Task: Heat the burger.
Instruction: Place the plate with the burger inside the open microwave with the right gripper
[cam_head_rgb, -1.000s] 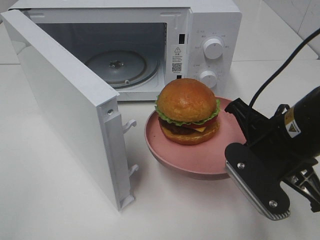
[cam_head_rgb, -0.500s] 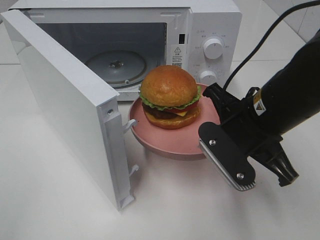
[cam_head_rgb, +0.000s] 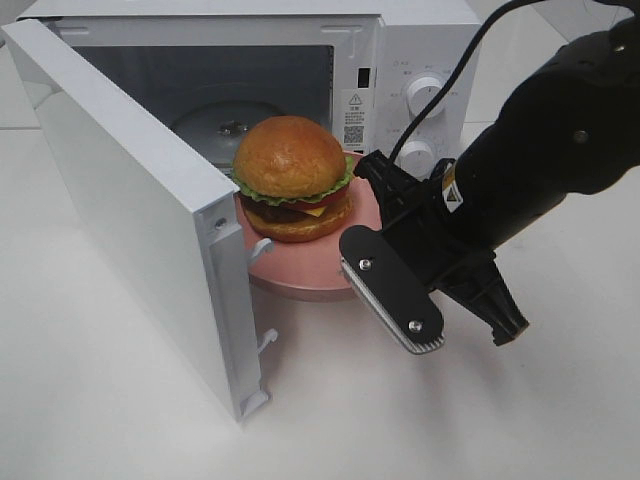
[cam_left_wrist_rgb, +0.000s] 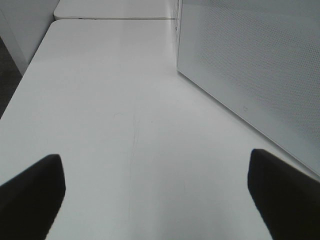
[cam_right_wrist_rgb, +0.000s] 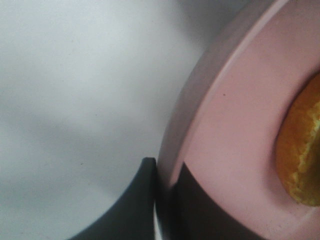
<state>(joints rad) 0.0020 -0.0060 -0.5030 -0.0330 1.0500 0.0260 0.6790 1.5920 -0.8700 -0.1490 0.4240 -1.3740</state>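
Observation:
The burger (cam_head_rgb: 292, 175), with a golden-brown bun, lettuce and red and yellow layers, sits on a round pink plate (cam_head_rgb: 300, 282). The plate hangs at the mouth of the open microwave (cam_head_rgb: 430, 50), just above the table. My right gripper (cam_head_rgb: 372, 205) is shut on the plate's right rim. The right wrist view shows its fingers (cam_right_wrist_rgb: 162, 200) clamping the pink rim (cam_right_wrist_rgb: 225, 130), with the burger's edge (cam_right_wrist_rgb: 302, 150) beside them. My left gripper (cam_left_wrist_rgb: 155, 180) is open over bare table, nothing between its dark fingers (cam_left_wrist_rgb: 35, 190).
The microwave door (cam_head_rgb: 130, 200) swings wide open toward the front left, close to the plate's left edge. A glass turntable (cam_head_rgb: 215, 125) lies inside the cavity. Two knobs (cam_head_rgb: 425, 95) sit on the right panel. In the left wrist view the door's outer face (cam_left_wrist_rgb: 250, 65) stands beside my left gripper.
My right gripper has carried the plate and burger leftward and back, from in front of the control panel to the microwave opening. The left gripper has stayed still.

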